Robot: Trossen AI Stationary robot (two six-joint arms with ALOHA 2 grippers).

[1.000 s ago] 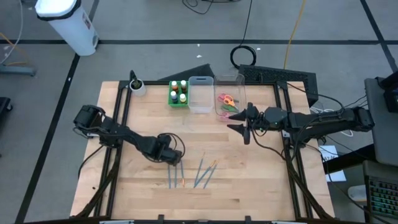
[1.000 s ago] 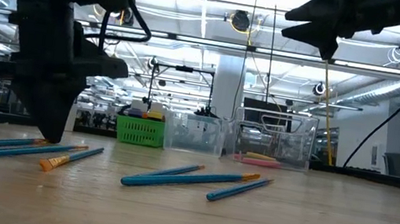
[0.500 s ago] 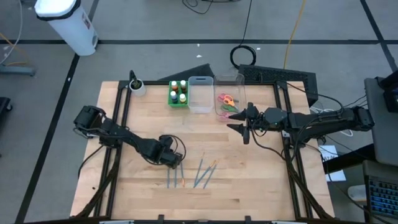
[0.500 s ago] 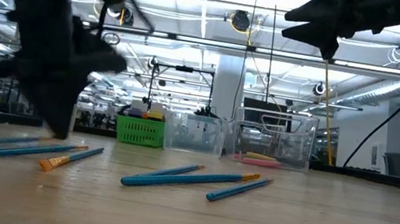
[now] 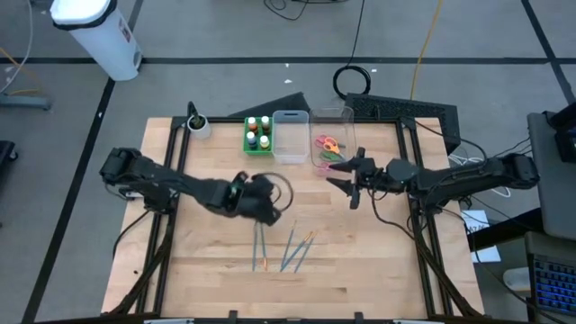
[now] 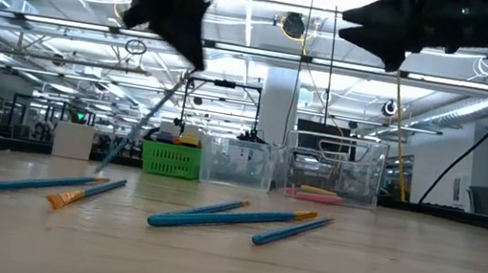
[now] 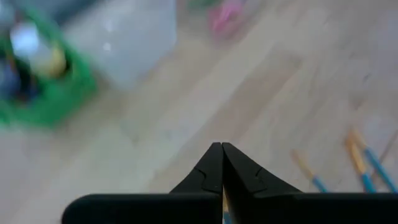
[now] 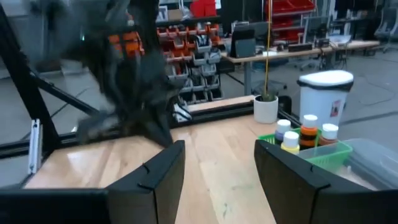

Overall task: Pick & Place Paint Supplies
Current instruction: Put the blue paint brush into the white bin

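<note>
Brush (image 6: pixel 139 126) hangs tilted above the table (image 5: pixel 378 270), pinched in the left gripper (image 5: pixel 266 203), lifted near the green tray (image 5: pixel 258 149). Other brushes (image 5: pixel 292 249) lie on the wood below. Right gripper (image 5: pixel 353 184) hovers beside the scissors bin (image 5: pixel 331 115), fingers spread apart.

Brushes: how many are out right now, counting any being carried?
6 brushes. One hangs from the shut left gripper above the table; five lie on it: two at the low view's left, three near its middle. None looks hidden.
</note>
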